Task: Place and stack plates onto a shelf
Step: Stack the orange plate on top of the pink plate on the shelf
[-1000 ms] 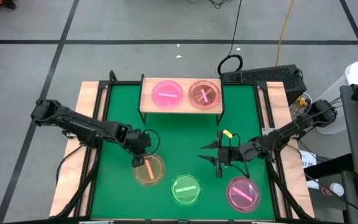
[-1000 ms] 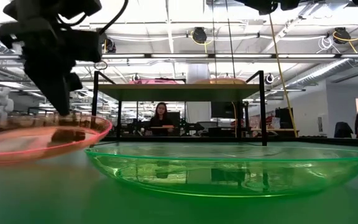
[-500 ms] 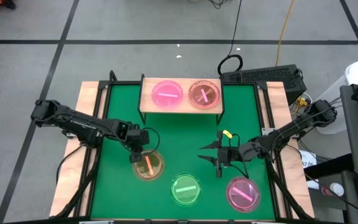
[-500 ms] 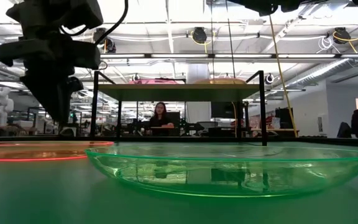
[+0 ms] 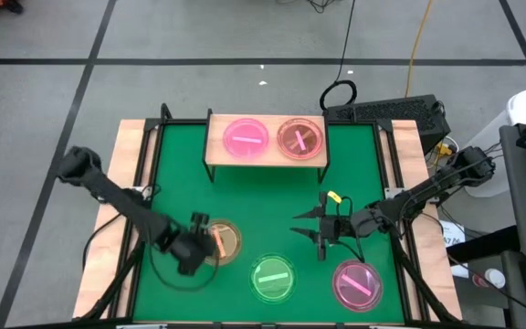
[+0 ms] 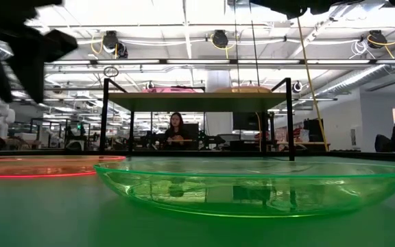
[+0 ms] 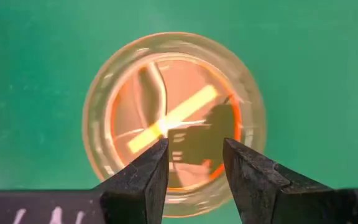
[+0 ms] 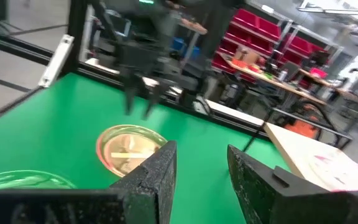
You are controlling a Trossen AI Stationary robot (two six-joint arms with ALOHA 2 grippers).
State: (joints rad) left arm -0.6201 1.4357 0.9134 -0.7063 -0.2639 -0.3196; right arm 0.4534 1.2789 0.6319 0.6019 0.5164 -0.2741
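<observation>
The left gripper (image 5: pixel 193 249) hangs over the orange plate (image 5: pixel 217 240), fingers parted and holding nothing; in its wrist view both fingers (image 7: pixel 143 177) frame the plate (image 7: pixel 174 115) lying flat on the mat. The right gripper (image 5: pixel 310 232) waits out from the shelf's right half, jaws apart and empty too.

Where's the danger? That orange plate is shallow and slick, so I'd judge a pinch on its rim could slip, or tip the plate as it lifts. The gripper sits off-centre of it, and a careless drop could shove it toward the green plate (image 5: pixel 272 277), which lies near it, farther from the shelf. The shelf already carries a pink plate (image 5: pixel 246 138) on its left half and a darker, crossed one (image 5: pixel 299 138) on its right, so anything new must stack on top; land it off-centre and it could slide off the board. Another pink plate (image 5: pixel 356 283) sits farthest out from the shelf's right end.

The surface is a green mat (image 5: pixel 263 206) in a wooden frame. Beyond it the low view shows an open workshop with bright ceiling lights, and a person (image 6: pixel 177 129) seated behind the shelf legs.
</observation>
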